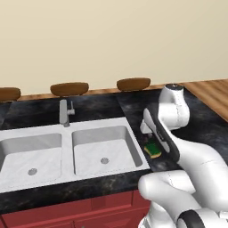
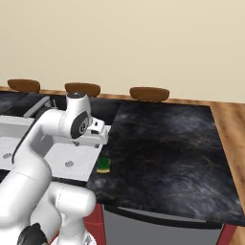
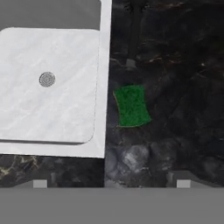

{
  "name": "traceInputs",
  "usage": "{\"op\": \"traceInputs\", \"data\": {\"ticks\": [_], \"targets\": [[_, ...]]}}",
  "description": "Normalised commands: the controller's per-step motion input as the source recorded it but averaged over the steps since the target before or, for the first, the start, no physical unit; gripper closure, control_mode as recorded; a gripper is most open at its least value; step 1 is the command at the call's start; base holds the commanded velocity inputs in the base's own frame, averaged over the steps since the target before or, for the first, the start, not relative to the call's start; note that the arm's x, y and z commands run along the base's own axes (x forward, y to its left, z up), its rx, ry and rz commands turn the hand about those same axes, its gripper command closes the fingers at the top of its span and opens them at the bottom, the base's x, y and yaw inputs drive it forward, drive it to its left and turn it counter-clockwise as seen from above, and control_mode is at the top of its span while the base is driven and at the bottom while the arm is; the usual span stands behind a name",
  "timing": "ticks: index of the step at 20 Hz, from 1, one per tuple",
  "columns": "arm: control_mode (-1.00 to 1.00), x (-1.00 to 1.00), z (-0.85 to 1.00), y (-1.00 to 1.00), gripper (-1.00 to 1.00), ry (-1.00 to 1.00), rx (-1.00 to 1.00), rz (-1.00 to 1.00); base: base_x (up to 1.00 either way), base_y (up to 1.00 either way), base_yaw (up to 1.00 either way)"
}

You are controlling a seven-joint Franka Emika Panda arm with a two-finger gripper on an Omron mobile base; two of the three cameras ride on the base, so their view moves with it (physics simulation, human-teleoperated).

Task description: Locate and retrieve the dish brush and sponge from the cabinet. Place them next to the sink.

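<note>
**Sponge beside the sink, gripper open above it**

The sponge lay flat on the black stone counter, green layer up, just beside the right rim of the sink and apart from it by a thin strip of dark stone. In the left base view its yellow body showed under the green top, just left of the arm. The gripper hung over the sponge with its jaws spread wide, one fingertip on each side at the bottom of the hand view and nothing between them; the sponge sat clear of both tips. The right basin, with its round drain, lay beside the sponge. The grey faucet stood behind the divider between the two basins. A thin dark shape lay on the counter beyond the sponge, possibly a shadow; it was too dim to tell. Three brown stool seats stood along the far edge of the counter.
</note>
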Motion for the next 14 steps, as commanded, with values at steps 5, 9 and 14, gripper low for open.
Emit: {"op": "traceInputs", "data": {"ticks": [5,9,14], "targets": [[-1.0,-0.62,0.7,0.19,-1.0,-0.11,-0.06,0.0,0.0,0.0,0.0],[-1.0,-0.83,0.58,0.01,-1.0,-0.11,-0.06,0.06,0.0,0.0,0.0],[-1.0,-0.87,0.27,0.0,-1.0,-0.12,-0.02,0.09,0.0,0.0,0.0]]}}
